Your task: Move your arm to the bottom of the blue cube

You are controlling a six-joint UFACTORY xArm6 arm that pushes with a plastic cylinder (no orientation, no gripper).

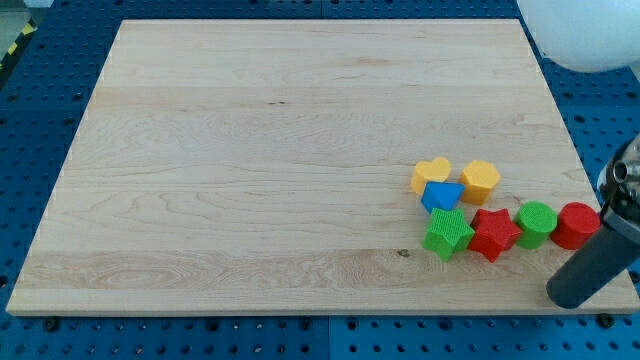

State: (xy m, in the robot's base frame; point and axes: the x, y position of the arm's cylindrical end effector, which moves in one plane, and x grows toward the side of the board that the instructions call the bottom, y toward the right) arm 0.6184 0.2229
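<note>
Camera view: dark rod's tip [566,298], a gripperless tool with no jaws, rests at the pale wooden tabletop [250,150] lower right.
Small blue cube [441,195] sits hemmed by the green star block [447,233] below, likely forcing an indirect approach.

The tabletop [250,150] is pale wood with fine grain. On it: a blue cube [441,195], two yellow blocks [431,173] [481,178], a green star [447,233], a red star [494,234], a green cylinder [537,222], a red cylinder [576,225].
</note>
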